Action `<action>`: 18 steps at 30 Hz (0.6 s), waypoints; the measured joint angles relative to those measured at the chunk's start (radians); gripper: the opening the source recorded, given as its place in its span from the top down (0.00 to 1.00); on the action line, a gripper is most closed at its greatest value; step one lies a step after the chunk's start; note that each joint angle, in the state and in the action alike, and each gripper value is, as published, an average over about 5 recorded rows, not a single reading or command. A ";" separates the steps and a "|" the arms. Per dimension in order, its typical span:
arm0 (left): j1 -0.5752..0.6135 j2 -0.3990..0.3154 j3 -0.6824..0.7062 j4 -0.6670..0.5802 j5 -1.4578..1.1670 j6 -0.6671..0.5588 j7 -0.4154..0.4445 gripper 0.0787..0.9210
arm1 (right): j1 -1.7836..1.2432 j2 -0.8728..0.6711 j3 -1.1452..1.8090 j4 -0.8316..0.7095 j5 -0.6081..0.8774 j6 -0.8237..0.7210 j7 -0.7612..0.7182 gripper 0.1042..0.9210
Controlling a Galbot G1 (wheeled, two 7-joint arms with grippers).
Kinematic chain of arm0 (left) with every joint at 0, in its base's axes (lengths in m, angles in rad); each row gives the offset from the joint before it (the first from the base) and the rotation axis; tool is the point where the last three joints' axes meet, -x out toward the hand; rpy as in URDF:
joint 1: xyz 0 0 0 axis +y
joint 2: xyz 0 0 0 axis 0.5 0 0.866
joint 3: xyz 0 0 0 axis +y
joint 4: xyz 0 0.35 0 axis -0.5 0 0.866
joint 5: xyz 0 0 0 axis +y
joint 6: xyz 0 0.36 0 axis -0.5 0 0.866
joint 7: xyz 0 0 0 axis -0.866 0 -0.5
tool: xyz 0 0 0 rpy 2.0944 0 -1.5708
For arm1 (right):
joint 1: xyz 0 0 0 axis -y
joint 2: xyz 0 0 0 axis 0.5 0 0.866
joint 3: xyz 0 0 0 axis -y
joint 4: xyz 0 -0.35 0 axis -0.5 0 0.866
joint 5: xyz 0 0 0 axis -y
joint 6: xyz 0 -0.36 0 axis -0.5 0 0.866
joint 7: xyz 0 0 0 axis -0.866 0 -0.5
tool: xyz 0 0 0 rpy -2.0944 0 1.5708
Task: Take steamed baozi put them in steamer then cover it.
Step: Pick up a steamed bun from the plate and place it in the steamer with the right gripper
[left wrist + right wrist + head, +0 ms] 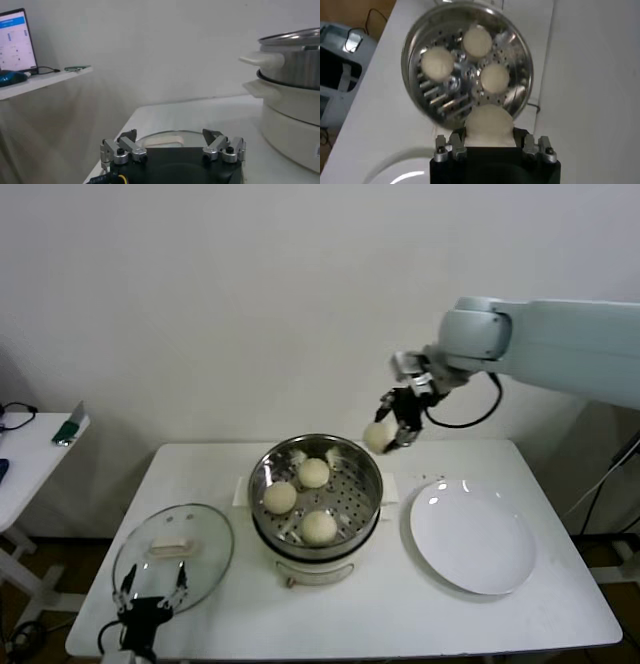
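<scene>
The steel steamer stands mid-table on its cream pot base and holds three baozi. A fourth baozi hangs in the air just past the steamer's far right rim, with my right gripper shut on it. From the right wrist view the held baozi fills the jaws, with the steamer and its buns below. The glass cover lies flat at the front left, handle up. My left gripper waits open at the cover's near edge, also seen from the left wrist.
An empty white plate lies right of the steamer. A side table with small items stands at far left. The wall runs close behind the table. The pot base rises to the side of my left gripper.
</scene>
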 measured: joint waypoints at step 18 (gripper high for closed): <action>0.003 -0.005 0.000 0.001 0.005 -0.003 -0.002 0.12 | -0.216 0.080 0.017 0.008 -0.057 -0.123 0.141 0.35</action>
